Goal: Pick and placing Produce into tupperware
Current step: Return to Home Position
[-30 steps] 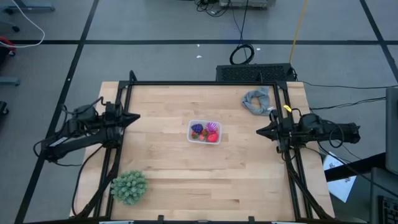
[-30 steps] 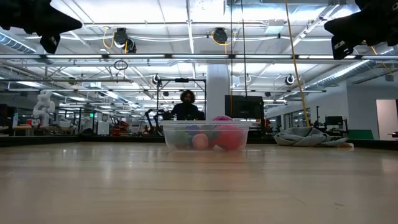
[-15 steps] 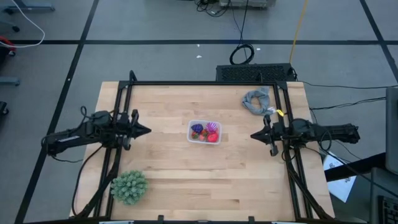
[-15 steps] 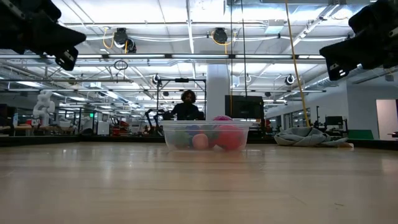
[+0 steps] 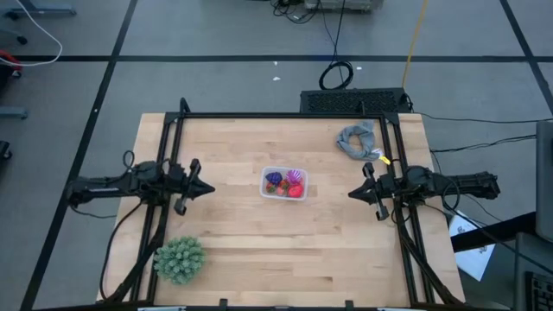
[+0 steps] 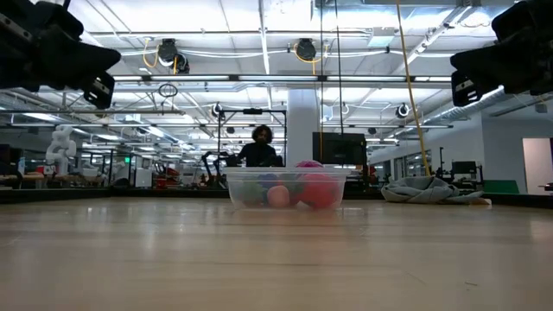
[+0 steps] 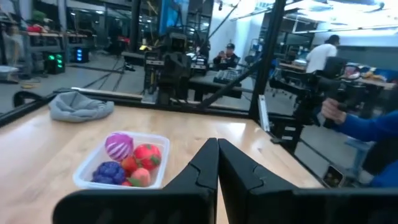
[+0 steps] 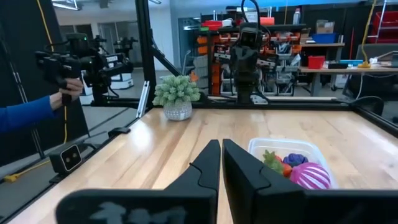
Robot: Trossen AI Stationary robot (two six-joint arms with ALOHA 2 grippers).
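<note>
Both dark arms have swung round and sunk lower than a second ago. The left arm now lies nearly level along its side of the wooden tabletop, and the right arm mirrors it opposite. Each points inward at the small clear plastic rectangular tub but stays well apart from it. The wrist views show the left jaws pressed together on nothing, and the right jaws likewise closed and empty.

The tub has not shifted. It sits in the middle of the tabletop with the produce inside: a purple toy fruit, a purple-and-white striped ball and red toy fruits. No produce lies loose outside it. Only the crumpled grey cloth, near the right arm, and the green potted plant, near the left arm, remain on the wood, and neither belongs in the tub. The picking looks finished, and the arms appear to be parking.
</note>
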